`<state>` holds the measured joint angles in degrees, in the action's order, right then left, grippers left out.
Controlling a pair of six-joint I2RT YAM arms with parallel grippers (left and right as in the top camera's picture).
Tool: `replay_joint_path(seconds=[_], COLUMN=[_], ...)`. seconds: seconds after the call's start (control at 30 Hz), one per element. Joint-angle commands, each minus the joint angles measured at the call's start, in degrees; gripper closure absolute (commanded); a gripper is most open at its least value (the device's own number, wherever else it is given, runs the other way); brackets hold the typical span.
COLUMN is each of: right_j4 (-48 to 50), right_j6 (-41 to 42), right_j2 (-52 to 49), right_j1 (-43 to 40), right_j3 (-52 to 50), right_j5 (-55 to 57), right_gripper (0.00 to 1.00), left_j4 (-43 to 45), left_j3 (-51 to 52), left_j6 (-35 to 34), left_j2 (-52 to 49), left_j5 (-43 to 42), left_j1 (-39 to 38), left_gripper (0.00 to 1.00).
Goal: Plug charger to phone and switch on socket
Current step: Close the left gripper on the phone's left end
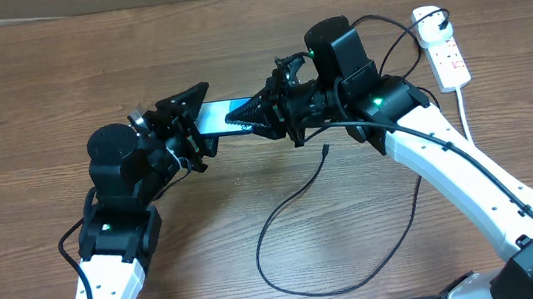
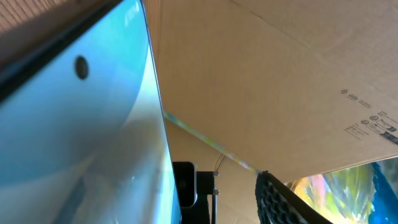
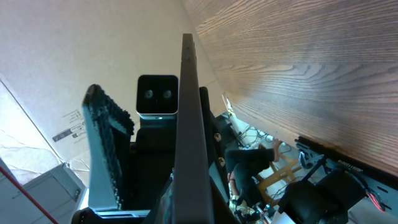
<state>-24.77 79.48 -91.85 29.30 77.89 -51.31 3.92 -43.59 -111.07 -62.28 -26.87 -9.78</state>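
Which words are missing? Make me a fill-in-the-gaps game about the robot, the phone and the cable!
1. The phone has a lit screen coloured ____.
2. The charger is not plugged into the phone; its free end lies loose on the ____.
3. The white socket lies on the robot's ____ side.
4. The right end effector is shut on the ____.

Missing words: blue; table; right; phone.

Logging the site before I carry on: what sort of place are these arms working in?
Likely a lab or workshop test bench: a wood-grain table, plain cardboard standing behind it, and a white socket strip with a loose black charger cable.
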Motion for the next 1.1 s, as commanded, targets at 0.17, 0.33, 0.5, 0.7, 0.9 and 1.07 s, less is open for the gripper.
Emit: replay_joint_path(seconds=[0.17,0.33,0.5,0.7,0.9,1.07], right_j4=[0.33,0.35,2.95,4.04,4.09,4.11], right_j6=[0.00,0.02,0.22,1.31,1.33,1.31], right_j2=[2.16,2.16,2.16,2.16,2.16,2.16], right_j1=[0.57,0.57,0.46,0.20,-0.52,-1.31], right_j3=[0.94,0.94,0.94,0.94,0.94,0.94], right_j5=[-4.00,-1.79,-1.73,-1.70,-1.79,-2.89], right_gripper=[0.95,0.95,0.95,0.94,0.94,0.94], left_j4=[0.61,0.61,0.61,0.61,0.61,0.59], left_j3=[0.00,0.00,0.00,0.00,0.00,0.00], left_j6=[0.02,0.02,0.04,0.04,0.04,0.04], left_j2=[-0.31,-0.31,-0.31,-0.31,-0.31,-0.31], left_j5=[-0.20,-1.01,-1.31,-2.80,-3.69,-4.28], left_j1=[-0.37,-0.37,-0.37,-0.37,-0.37,-0.37], left_gripper=[0.57,0.57,0.62,0.63,0.71,0.73])
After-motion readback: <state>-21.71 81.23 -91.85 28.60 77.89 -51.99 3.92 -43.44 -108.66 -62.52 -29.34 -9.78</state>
